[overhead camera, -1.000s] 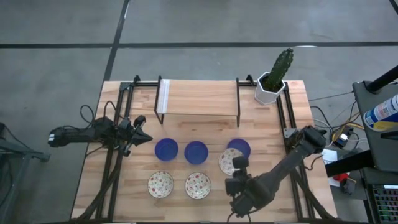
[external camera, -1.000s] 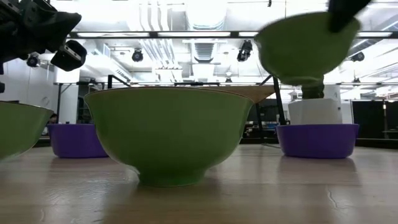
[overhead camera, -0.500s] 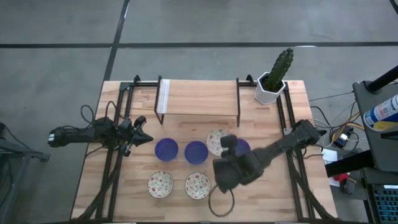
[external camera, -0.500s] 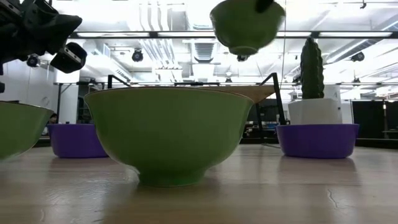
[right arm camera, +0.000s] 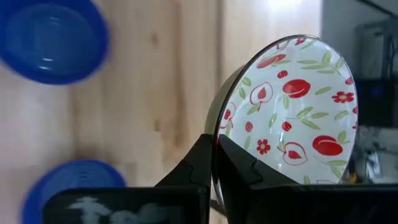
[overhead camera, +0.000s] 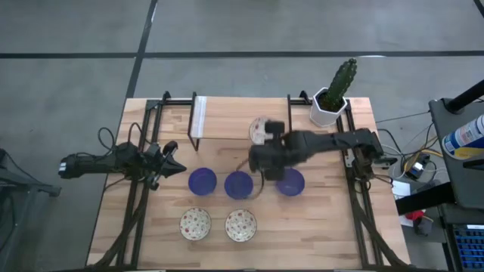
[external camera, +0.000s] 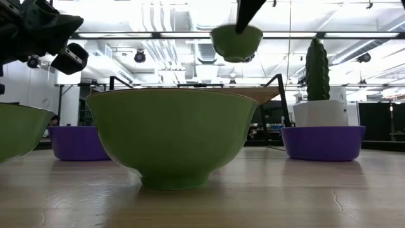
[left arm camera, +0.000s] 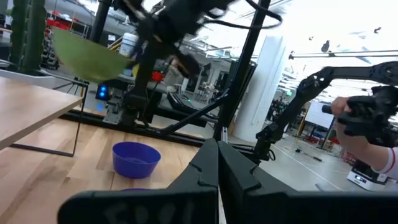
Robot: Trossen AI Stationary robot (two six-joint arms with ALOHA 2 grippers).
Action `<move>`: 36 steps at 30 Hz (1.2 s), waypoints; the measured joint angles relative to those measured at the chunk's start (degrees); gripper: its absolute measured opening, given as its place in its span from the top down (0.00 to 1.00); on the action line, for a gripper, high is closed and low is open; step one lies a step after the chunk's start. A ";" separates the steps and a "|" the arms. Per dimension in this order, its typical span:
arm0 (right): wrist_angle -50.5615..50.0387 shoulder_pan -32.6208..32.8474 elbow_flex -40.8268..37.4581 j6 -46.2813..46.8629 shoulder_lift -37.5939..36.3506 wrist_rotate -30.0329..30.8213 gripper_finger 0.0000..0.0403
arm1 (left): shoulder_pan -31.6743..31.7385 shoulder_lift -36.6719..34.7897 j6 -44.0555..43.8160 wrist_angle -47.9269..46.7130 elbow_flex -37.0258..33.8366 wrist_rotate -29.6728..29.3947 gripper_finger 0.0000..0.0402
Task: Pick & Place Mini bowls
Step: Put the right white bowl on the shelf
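My right gripper (overhead camera: 265,147) is shut on a cream floral mini bowl (overhead camera: 260,130), held high over the wooden shelf's near edge; in the low view it is the green-sided bowl (external camera: 236,43). Three blue mini bowls (overhead camera: 202,181) (overhead camera: 238,184) (overhead camera: 290,182) stand in a row on the table. Two more floral bowls (overhead camera: 195,224) (overhead camera: 240,224) stand nearer the table's near edge; one fills the low view (external camera: 171,136). My left gripper (overhead camera: 170,162) waits shut at the table's left side, touching nothing. My right gripper pinches the floral bowl's rim (right arm camera: 217,134), one finger (right arm camera: 245,168) inside the bowl and one finger (right arm camera: 199,165) outside. The fingers come at it slanting down from above (external camera: 248,11). The bowl is lifted clear, mouth roughly upward, hanging below the fingers.
A low wooden shelf on black metal legs (overhead camera: 242,121) stands at the far middle of the table. A white hexagonal cactus pot (overhead camera: 329,107) sits at the far right corner. Black frame rails (overhead camera: 144,151) (overhead camera: 349,143) run along both sides.
My right gripper has carried the floral bowl from low over the table's near right part up and toward the far edge, passing above the right blue bowl to the shelf's near edge. The arm has swung round and now reaches in from the right. The other bowls stayed put.
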 joint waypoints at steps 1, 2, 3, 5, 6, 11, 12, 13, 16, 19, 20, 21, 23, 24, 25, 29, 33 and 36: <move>0.02 -1.44 -0.06 -0.63 0.00 -0.77 0.97 | -0.02 0.02 0.00 0.00 0.00 0.00 1.00; 0.25 -2.88 -0.14 -1.33 0.01 -1.94 0.97 | -0.01 0.01 0.00 0.00 0.00 0.00 1.00; 0.52 -4.42 -0.19 -1.83 0.02 -3.20 0.97 | -0.02 0.02 0.00 0.02 0.00 0.00 1.00; 1.45 -7.22 -0.45 -2.87 0.02 -5.69 0.97 | 0.00 0.02 -0.02 0.00 0.00 0.00 1.00; 2.16 -8.54 -0.61 -3.29 0.02 -6.86 0.97 | 0.00 0.02 -0.03 0.00 0.00 0.00 1.00; 5.73 -13.33 -1.91 -6.00 0.06 -9.01 0.97 | -0.01 0.02 -0.44 0.00 0.00 0.00 1.00; 6.52 -14.07 -2.27 -6.39 0.06 -9.07 0.97 | -0.02 0.02 -0.46 0.00 0.00 0.00 1.00; 7.14 -14.84 -2.59 -6.71 0.06 -9.26 0.97 | 0.00 0.02 -0.47 0.00 0.00 0.00 1.00; 8.40 -17.24 -3.82 -7.02 0.09 -11.61 0.97 | 0.00 0.02 -0.77 -0.03 0.00 0.01 1.00; 8.87 -19.08 -5.42 -6.49 0.06 -11.58 0.97 | -0.02 0.02 -0.86 -0.09 0.00 0.00 1.00; 8.91 -19.60 -6.05 -6.27 0.06 -11.54 0.97 | -0.01 0.02 -1.14 -0.09 0.00 0.01 1.00; 8.91 -19.97 -6.68 -6.06 0.09 -11.53 0.97 | 0.00 0.02 -1.54 -0.11 0.00 0.00 1.00; 9.16 -20.51 -7.91 -5.88 0.05 -11.14 0.97 | 0.00 0.02 -2.36 -0.11 0.00 0.00 1.00; 9.23 -20.65 -8.45 -5.89 -0.05 -11.11 0.97 | 0.00 0.02 -2.42 -0.11 0.00 0.02 1.00; 9.37 -20.69 -8.89 -5.92 -0.14 -11.05 0.97 | 0.00 0.02 -2.46 -0.11 0.00 0.02 1.00; 10.03 -20.65 -10.00 -6.31 -0.28 -10.66 0.97 | 0.00 0.02 -2.47 -0.11 0.00 0.00 1.00; 9.88 -20.65 -9.91 -5.98 -0.29 -10.84 0.97 | 0.00 0.02 -2.47 -0.09 0.00 0.01 1.00; 9.74 -20.60 -9.59 -5.89 -0.22 -11.21 0.97 | -0.01 0.02 -2.47 -0.07 0.00 0.01 1.00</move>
